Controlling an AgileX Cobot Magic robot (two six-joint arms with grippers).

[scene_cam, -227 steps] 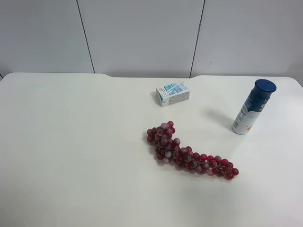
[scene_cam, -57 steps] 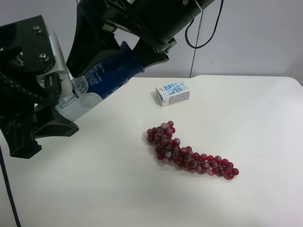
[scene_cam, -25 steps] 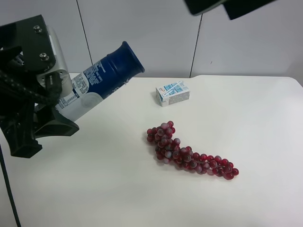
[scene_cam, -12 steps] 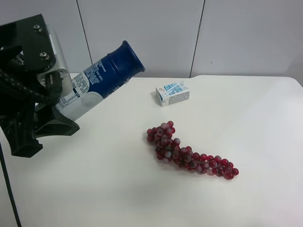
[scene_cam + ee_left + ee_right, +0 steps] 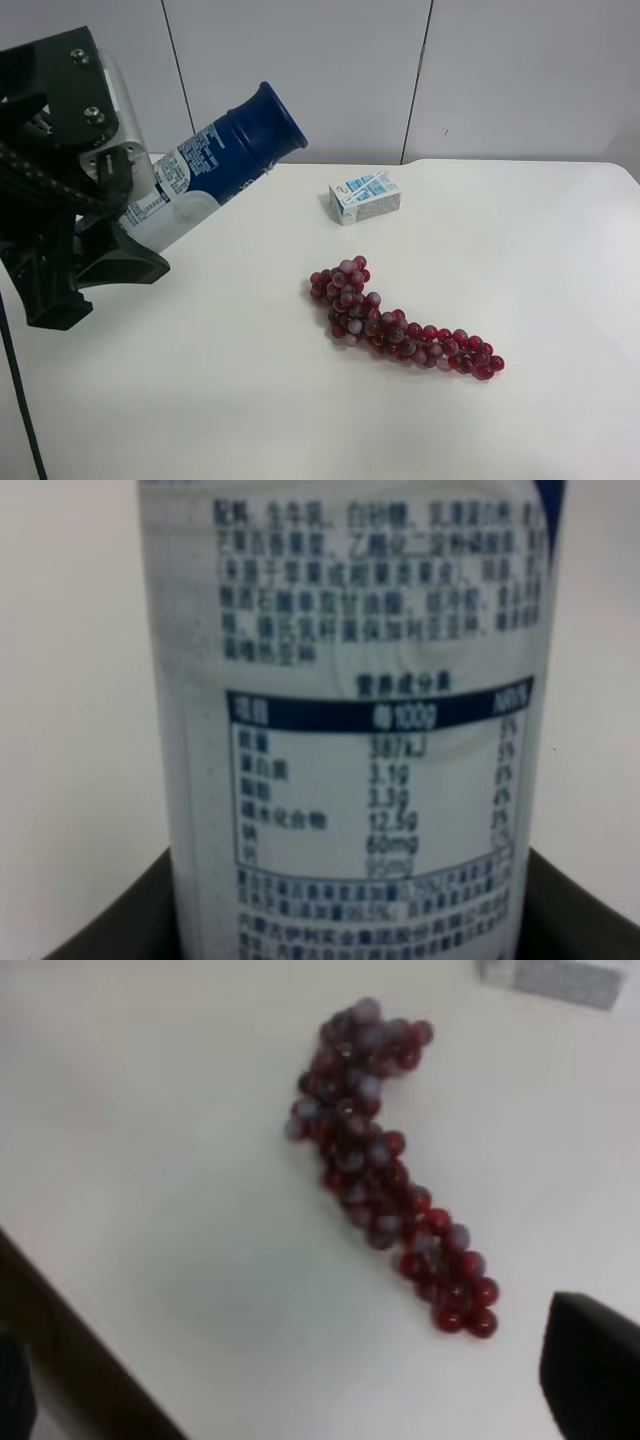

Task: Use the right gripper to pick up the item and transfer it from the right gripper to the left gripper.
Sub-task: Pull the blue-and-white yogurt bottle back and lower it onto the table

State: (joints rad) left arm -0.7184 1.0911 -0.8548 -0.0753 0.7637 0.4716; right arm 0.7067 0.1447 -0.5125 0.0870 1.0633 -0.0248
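The bottle (image 5: 215,155), with a dark blue cap and a blue-and-white label, is held tilted in the air, cap pointing up toward the view's right. The left gripper (image 5: 120,215), bulky and black with a grey screwed plate, is the arm at the exterior high view's left and is shut on the bottle's whitish base. In the left wrist view the label (image 5: 350,730) fills the picture between the dark fingers (image 5: 110,925). The right gripper (image 5: 300,1380) is out of the exterior view. In its wrist view its dark fingertips (image 5: 590,1370) stand wide apart and empty, above the table.
A red grape bunch (image 5: 400,320) lies mid-table and also shows in the right wrist view (image 5: 385,1180). A small blue-white carton (image 5: 365,197) lies behind it, also showing in the right wrist view (image 5: 560,975). The white table's edge (image 5: 70,1310) runs diagonally in the right wrist view.
The right arm has drawn up and out of the exterior view, leaving the bottle in the left gripper alone. The left gripper and bottle have shifted slightly upward.
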